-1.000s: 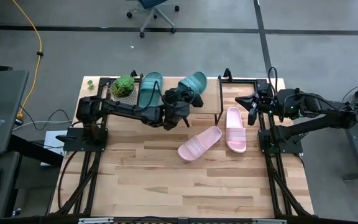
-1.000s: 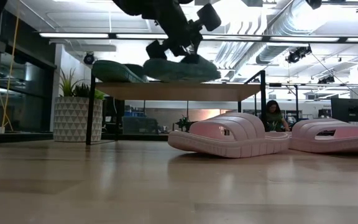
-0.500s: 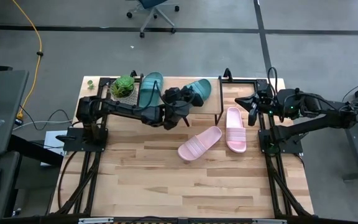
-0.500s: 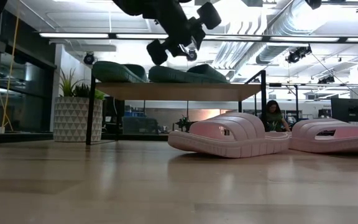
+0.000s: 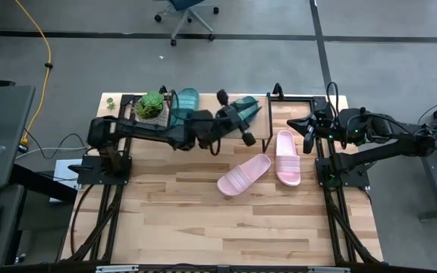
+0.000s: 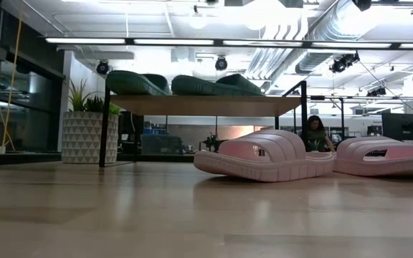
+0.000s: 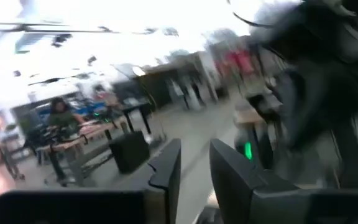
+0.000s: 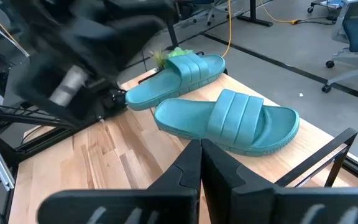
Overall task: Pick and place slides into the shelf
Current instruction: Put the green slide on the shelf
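- Green slides (image 8: 229,121) both sit on my shelf (image 6: 206,105) already.
- Pink slides (image 5: 243,175) lie on the table (image 5: 203,227).
- My left gripper (image 7: 194,171) is spread, empty; right gripper (image 8: 201,163) pressed together.

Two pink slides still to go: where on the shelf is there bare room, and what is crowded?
The shelf top is crowded: two teal slides lie side by side beside the plant. A narrow strip at the right edge, toward the right pincer, is bare. The pink slides lie on the table in front; its near half is bare. The left pincer hangs over the second teal slide.
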Action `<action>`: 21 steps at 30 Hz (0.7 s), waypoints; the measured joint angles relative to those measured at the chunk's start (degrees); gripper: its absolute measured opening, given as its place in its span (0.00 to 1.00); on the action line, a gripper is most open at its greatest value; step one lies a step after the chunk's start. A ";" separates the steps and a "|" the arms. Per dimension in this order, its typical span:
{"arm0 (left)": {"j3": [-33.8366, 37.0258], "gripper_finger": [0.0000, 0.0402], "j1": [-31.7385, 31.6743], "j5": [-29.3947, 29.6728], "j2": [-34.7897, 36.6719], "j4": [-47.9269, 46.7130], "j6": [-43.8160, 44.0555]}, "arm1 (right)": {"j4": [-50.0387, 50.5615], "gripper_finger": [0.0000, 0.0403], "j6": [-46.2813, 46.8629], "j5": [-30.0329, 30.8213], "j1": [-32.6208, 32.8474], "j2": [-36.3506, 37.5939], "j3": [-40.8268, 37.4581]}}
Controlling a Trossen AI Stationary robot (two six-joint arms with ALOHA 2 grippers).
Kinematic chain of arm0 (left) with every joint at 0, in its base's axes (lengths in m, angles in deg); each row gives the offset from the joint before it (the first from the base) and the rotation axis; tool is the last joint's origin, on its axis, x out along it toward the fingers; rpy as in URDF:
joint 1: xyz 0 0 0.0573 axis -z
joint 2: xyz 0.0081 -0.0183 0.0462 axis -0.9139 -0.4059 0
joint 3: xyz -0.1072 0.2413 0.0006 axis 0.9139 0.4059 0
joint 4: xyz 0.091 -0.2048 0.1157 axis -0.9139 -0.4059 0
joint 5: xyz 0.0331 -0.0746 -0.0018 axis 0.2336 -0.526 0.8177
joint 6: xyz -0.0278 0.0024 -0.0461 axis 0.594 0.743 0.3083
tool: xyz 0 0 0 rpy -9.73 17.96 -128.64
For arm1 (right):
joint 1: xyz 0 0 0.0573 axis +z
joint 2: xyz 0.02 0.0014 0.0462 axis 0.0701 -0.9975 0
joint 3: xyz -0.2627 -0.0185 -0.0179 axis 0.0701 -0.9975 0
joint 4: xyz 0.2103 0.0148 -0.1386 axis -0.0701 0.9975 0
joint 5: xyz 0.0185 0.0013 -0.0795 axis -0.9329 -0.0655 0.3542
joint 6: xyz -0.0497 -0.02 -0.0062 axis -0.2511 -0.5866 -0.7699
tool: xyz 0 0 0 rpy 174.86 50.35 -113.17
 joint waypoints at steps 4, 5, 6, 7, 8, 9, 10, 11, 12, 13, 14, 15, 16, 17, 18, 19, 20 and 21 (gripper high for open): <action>-11.38 0.12 -0.06 -0.96 3.15 -32.63 -11.13 | 0.46 0.00 0.89 -0.02 0.02 0.02 0.00; -15.05 0.11 -0.10 -0.88 3.22 -41.45 -13.85 | 0.46 0.00 0.89 0.03 0.02 -0.04 0.00; -18.73 0.09 -0.15 -0.85 3.14 -49.43 -16.87 | 0.36 0.00 0.91 0.28 0.02 -0.09 0.00; -22.05 0.08 -0.17 -0.81 3.12 -56.01 -20.04 | 0.31 0.00 1.00 0.63 0.02 -0.09 0.00; -25.16 0.07 -0.27 -0.64 2.89 -61.52 -23.19 | 0.28 0.00 1.10 1.20 0.02 -0.11 0.00; -27.69 0.05 -0.69 -0.65 2.78 -66.19 -25.87 | 0.19 0.00 1.18 1.81 0.02 -0.09 0.00; -29.67 0.04 -1.03 -0.91 2.72 -71.06 -27.91 | 0.19 0.00 1.43 2.39 0.00 -0.07 0.00; -31.11 0.04 -1.52 -1.83 2.57 -75.14 -29.39 | 0.20 0.00 1.84 2.99 0.00 -0.07 0.00; -32.01 0.03 -2.30 -3.67 2.38 -77.77 -30.31 | 0.20 0.00 2.37 3.66 0.00 -0.07 0.00; -32.35 0.03 -3.30 -6.05 2.32 -79.41 -31.21 | 0.20 0.00 2.54 4.13 0.00 -0.07 0.00; -32.43 0.03 -4.45 -8.30 2.32 -80.76 -31.99 | 0.05 0.00 2.62 4.66 0.00 -0.07 0.00; -32.45 0.03 -5.81 -10.46 2.32 -81.93 -32.47 | -0.40 0.00 2.64 5.02 0.00 -0.07 0.00; -32.45 0.04 -7.25 -12.05 2.32 -83.11 -32.93 | -0.97 0.00 2.88 5.32 0.00 -0.07 0.00; -32.45 0.04 -8.69 -12.97 2.32 -84.30 -33.26 | -1.30 0.00 3.78 5.86 0.02 -0.07 0.00; -32.45 0.06 -10.13 -13.99 2.30 -85.15 -33.95 | -1.53 0.00 4.83 6.72 0.02 -0.07 0.00; -32.45 0.07 -11.54 -15.30 2.30 -85.57 -35.05 | -1.83 0.00 5.80 7.49 0.02 -0.07 0.00; -32.45 0.08 -12.93 -16.84 2.30 -85.86 -36.17 | -2.04 0.00 6.85 8.24 0.02 -0.07 0.00; -32.45 0.09 -14.24 -18.45 2.29 -86.15 -37.32 | -2.11 0.00 7.74 8.91 0.02 -0.07 0.00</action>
